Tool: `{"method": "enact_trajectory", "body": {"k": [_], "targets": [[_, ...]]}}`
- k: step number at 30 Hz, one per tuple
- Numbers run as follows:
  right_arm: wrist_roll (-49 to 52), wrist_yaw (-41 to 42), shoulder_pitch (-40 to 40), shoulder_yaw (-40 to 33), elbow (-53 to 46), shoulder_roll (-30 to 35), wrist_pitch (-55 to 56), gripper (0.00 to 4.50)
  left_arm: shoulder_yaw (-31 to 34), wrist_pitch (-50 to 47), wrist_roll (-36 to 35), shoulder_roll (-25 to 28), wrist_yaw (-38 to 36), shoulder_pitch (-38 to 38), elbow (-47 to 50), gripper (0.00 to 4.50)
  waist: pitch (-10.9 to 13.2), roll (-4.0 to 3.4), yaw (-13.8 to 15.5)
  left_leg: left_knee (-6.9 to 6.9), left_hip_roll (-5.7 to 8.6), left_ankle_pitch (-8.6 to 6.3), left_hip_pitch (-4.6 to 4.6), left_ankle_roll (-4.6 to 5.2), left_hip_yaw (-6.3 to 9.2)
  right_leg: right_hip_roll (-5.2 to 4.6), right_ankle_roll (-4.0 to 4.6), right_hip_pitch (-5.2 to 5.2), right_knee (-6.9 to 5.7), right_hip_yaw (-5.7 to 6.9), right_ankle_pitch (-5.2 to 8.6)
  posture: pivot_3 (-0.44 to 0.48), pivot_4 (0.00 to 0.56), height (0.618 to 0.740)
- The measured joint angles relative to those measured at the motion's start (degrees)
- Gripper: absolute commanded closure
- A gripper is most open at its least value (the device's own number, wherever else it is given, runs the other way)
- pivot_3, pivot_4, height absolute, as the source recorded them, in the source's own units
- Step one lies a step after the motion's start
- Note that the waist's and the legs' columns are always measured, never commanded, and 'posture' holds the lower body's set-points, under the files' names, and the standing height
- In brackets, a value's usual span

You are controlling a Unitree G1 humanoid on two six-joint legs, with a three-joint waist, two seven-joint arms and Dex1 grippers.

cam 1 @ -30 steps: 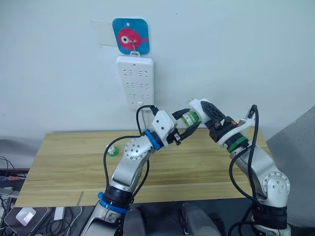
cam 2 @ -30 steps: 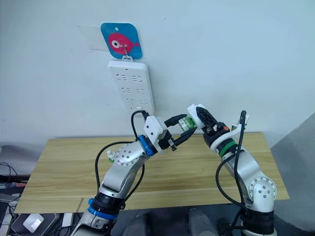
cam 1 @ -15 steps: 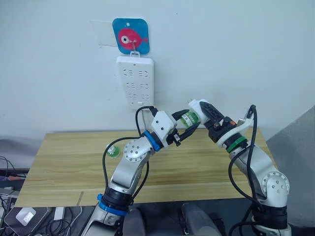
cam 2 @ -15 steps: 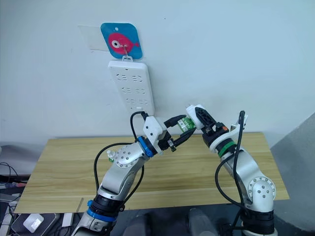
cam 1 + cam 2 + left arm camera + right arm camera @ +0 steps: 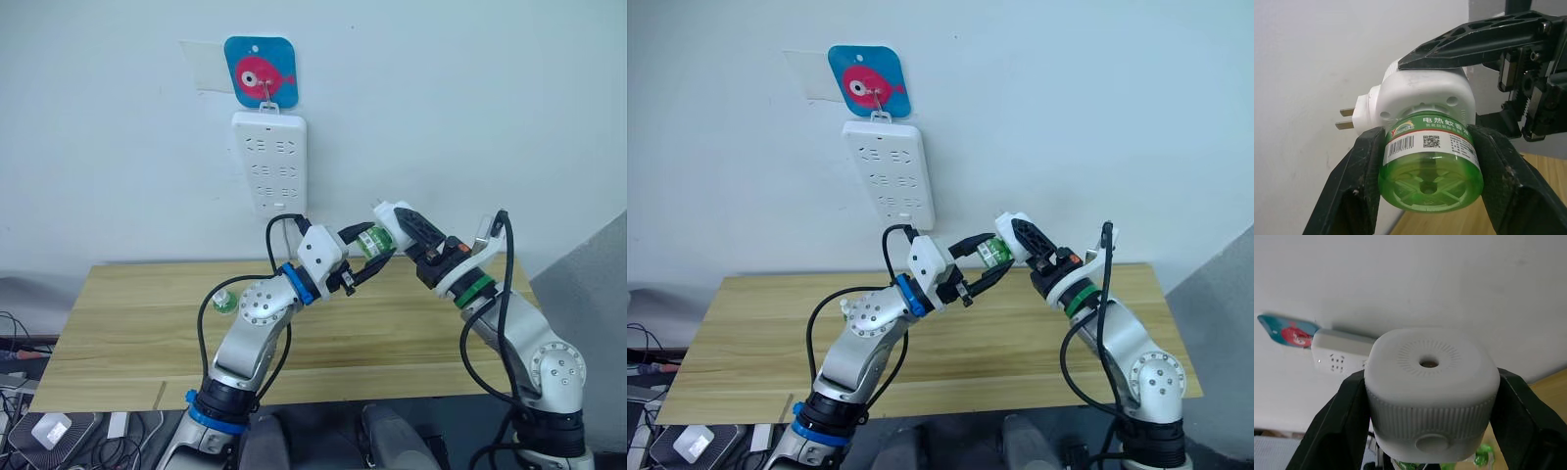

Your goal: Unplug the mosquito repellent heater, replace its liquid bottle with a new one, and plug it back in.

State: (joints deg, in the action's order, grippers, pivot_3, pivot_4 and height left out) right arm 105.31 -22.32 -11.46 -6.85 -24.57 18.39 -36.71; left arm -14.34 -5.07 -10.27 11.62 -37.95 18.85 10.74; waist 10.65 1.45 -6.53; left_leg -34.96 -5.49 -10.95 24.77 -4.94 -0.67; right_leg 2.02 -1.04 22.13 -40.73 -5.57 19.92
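Left wrist view: left gripper [image 5: 1430, 176] clamps the green bottle [image 5: 1430, 169] seated in the heater [image 5: 1422, 100], which the right gripper [image 5: 1427, 396] clamps, both mid-air between grippers. Twist along bottle axis; hold heater rigid, avoid side-load.

You're in a test room: bare white wall [image 5: 470, 98], hung power strip [image 5: 269, 162], wooden surface [image 5: 127, 338], loose floor cables [image 5: 15, 338].

The white mosquito repellent heater [image 5: 1425, 100], prongs bared, hangs above the tabletop [image 5: 137, 333] with a green liquid bottle [image 5: 1430, 169] seated in its underside, while another green bottle [image 5: 225, 302] stands on the wood.
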Motion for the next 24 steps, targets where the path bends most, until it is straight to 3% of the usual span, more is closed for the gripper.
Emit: {"method": "enact_trajectory", "body": {"k": [4, 9, 24], "targets": [[4.89, 3.61, -1.75, 0.03, 3.99, 6.58, -5.62, 1.50, 0.29, 0.93, -1.09, 2.48, -3.08, -0.11, -0.02, 2.19, 0.00, 0.00, 0.00, -0.01, 0.00, 0.00, -0.02, 0.01, 0.00, 0.00, 0.00, -0.01, -0.01, 0.00, 0.00, -0.134, 0.194, 0.740], [5.84, 7.72, -5.33, 0.20, 8.90, 9.72, -11.01, 1.50, 1.22, 2.00, -1.40, 3.80, -5.40, 0.53, -0.59, 2.19, 0.00, 0.00, 0.16, -0.02, 0.01, 0.00, -0.01, 0.00, 0.00, 0.00, 0.00, -0.02, 0.01, 0.01, 0.00, -0.118, 0.195, 0.740], [5.96, 8.35, -5.65, 0.51, 9.85, 9.65, -11.43, 1.50, 1.32, 1.63, -2.17, 3.41, -5.49, 0.31, -0.65, 2.19, 0.00, 0.00, 0.51, -0.02, -0.01, 0.00, 0.00, 0.00, 0.02, 0.00, 0.00, -0.02, 0.03, 0.03, 0.00, -0.124, 0.188, 0.740]]}}
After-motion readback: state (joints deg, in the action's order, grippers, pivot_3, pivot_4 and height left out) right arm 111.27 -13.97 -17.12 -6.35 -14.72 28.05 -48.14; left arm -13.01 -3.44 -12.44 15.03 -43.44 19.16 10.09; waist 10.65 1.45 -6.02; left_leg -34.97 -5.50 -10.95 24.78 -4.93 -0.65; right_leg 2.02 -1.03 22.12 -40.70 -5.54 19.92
